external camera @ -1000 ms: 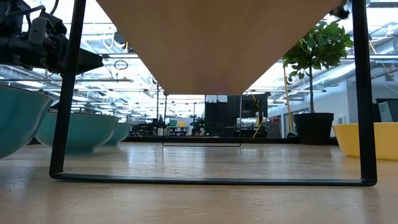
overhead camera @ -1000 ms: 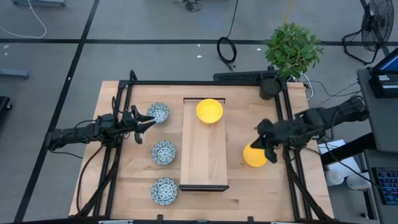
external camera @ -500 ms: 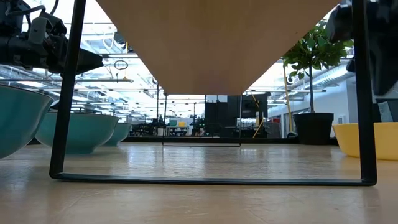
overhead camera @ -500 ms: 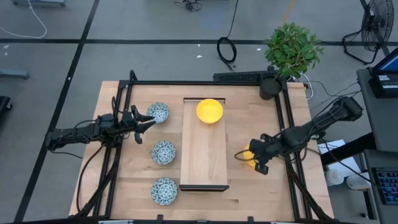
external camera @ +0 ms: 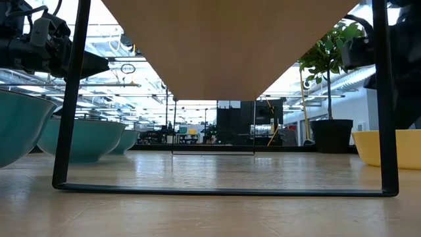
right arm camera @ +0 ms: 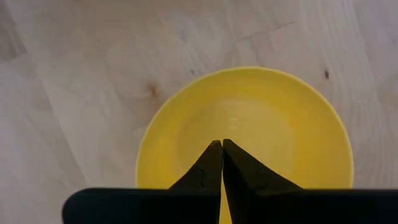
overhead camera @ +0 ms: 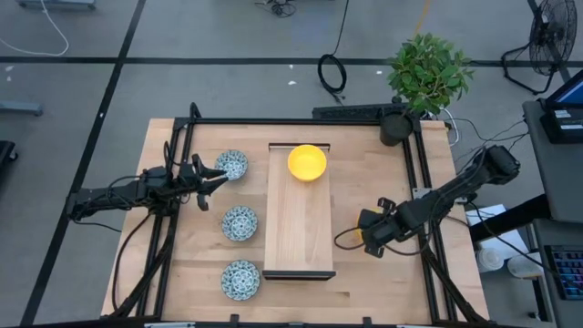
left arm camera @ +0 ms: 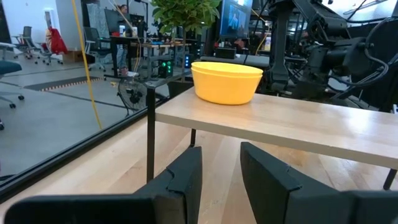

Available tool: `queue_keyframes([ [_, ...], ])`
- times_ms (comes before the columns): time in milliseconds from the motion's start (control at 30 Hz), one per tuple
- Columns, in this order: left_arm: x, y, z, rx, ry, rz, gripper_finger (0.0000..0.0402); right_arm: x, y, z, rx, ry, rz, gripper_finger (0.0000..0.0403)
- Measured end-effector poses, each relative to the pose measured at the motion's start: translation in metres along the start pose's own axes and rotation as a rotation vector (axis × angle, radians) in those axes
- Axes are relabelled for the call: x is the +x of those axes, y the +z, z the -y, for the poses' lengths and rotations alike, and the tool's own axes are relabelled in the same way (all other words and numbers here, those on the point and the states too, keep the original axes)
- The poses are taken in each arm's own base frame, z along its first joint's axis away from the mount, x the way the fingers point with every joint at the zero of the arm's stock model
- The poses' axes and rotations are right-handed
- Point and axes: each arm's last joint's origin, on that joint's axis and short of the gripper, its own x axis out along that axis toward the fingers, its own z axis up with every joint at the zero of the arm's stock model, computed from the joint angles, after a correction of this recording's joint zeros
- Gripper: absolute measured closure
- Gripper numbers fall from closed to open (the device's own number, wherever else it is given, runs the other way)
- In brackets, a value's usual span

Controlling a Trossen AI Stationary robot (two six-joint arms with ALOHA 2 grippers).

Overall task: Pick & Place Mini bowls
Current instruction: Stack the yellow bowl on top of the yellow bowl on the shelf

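Overhead, we saw the right end effector (right arm camera: 221, 163), fingers pressed together holding nothing, hovering above a yellow bowl (right arm camera: 261, 118) near the counter's (overhead camera: 364, 278) right edge; the left end effector (left arm camera: 221, 177) waited, slightly parted.

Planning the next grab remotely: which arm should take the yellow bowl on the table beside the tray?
Right. The right gripper hangs directly over that yellow bowl, fingers together, while the left gripper sits across the wooden tray by the patterned bowls.
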Motion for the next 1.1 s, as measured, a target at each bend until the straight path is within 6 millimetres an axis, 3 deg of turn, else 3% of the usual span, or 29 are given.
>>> queue_keyframes([
  [300, 0.000, 0.000, 0.000, 0.000, 0.000, 0.000, 0.0289, 0.000, 0.000, -0.001, 0.095, -0.053, 0.071, 0.0403],
  [767, 0.000, 0.000, 0.000, 0.000, 0.000, 0.000, 0.0289, -0.001, 0.000, 0.002, -0.034, -0.090, 0.087, 0.0399],
  [933, 0.000, 0.000, 0.000, 0.000, 0.000, 0.000, 0.0289, -0.005, 0.004, 0.019, 0.076, -0.033, -0.051, 0.0364],
  [1100, 0.000, 0.000, 0.000, 0.000, 0.000, 0.000, 0.0289, -0.012, 0.006, 0.018, 0.112, 0.138, -0.112, 0.0313],
])
